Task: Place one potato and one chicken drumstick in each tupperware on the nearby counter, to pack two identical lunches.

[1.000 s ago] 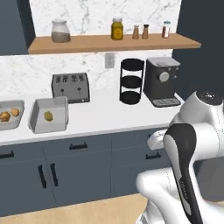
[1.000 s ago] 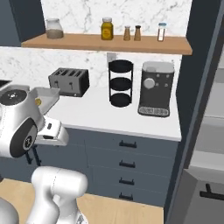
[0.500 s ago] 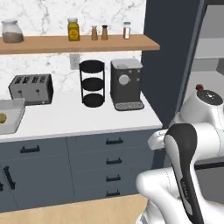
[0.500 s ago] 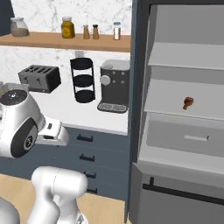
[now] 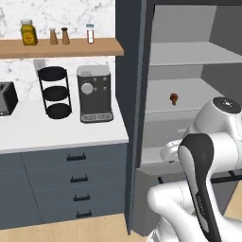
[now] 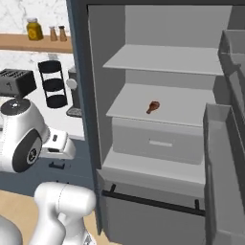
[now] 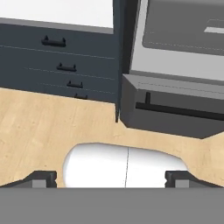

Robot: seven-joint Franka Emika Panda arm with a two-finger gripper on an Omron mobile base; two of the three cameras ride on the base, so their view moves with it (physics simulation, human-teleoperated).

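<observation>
A small reddish-brown chicken drumstick [image 5: 174, 98] [image 6: 153, 106] lies alone on the middle shelf of an open fridge. The white counter [image 5: 56, 128] runs off to the left of the fridge, over dark blue-grey drawers. My gripper [image 7: 111, 178] is open, its two dark fingertips [image 7: 43, 177] far apart with nothing between them. It points down at the wooden floor in front of the drawers and the fridge's base, well short of the drumstick. The arm is folded close to the base. The potato and the tupperware are out of view.
On the counter stand a black toaster [image 6: 16, 81], a black three-tier rack [image 5: 53, 92] and a coffee machine [image 5: 94, 93]. A wooden shelf [image 5: 56, 47] carries jars and shakers. The fridge door [image 6: 225, 162] hangs open at the right, with a pull-out drawer [image 6: 160, 141] below the drumstick's shelf.
The whole picture has shifted: the base has driven right along the counter. The trays and most of the toaster have left view and the open fridge has come in. The gripper stays open.
</observation>
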